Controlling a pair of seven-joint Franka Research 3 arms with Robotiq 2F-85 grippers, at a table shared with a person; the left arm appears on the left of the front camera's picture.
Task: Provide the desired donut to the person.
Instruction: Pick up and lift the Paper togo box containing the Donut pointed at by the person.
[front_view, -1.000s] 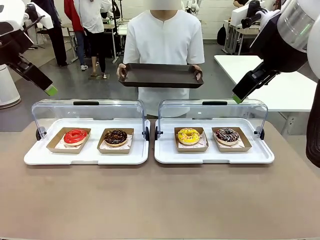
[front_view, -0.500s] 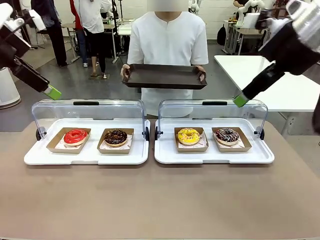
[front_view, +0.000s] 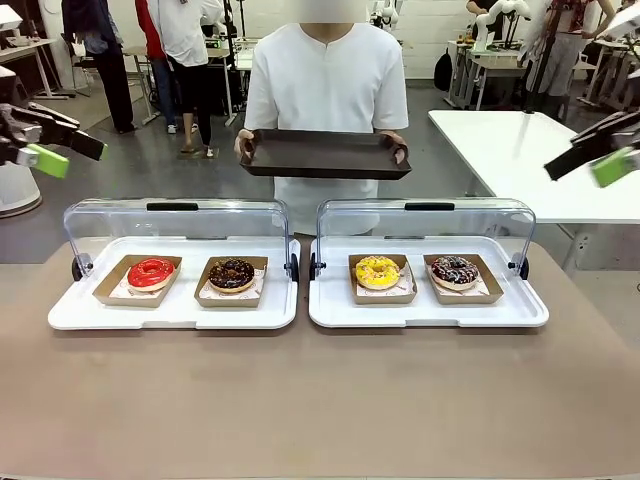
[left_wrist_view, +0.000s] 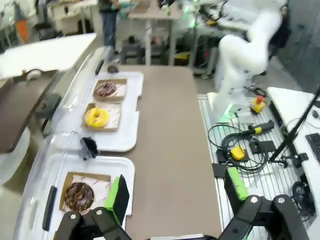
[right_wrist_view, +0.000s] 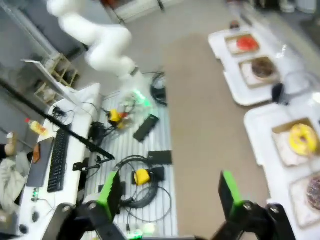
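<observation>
Four donuts sit in brown card holders (front_view: 108, 288) on the brown table (front_view: 320, 400), none lifted. A red-glazed ring donut (front_view: 151, 272) and a chocolate ring donut (front_view: 232, 273) are in the left white plastic tray (front_view: 170, 316). A yellow-iced ring donut (front_view: 377, 270) and a dark sprinkled ring donut (front_view: 455, 269) are in the right white plastic tray (front_view: 430, 318). Clear domed lids (front_view: 175, 222) stand tipped back on the far side.

What changes: both arms swing up and outward. A second ago the left gripper (front_view: 72, 155) pointed down near the left lid's far left corner, and the right gripper (front_view: 582, 168) pointed down over the right lid. Now each lies roughly level out at its own edge of the scene, well apart from the trays. Both are spread wide, nothing between the green pads.

The person in a white shirt (front_view: 327, 80) stays at the far side, both hands on a dark rectangular serving tray (front_view: 322, 155), not pointing. My read: the arms clear out and wait. Which donut is wanted can't be told yet, so no pick has begun.
</observation>
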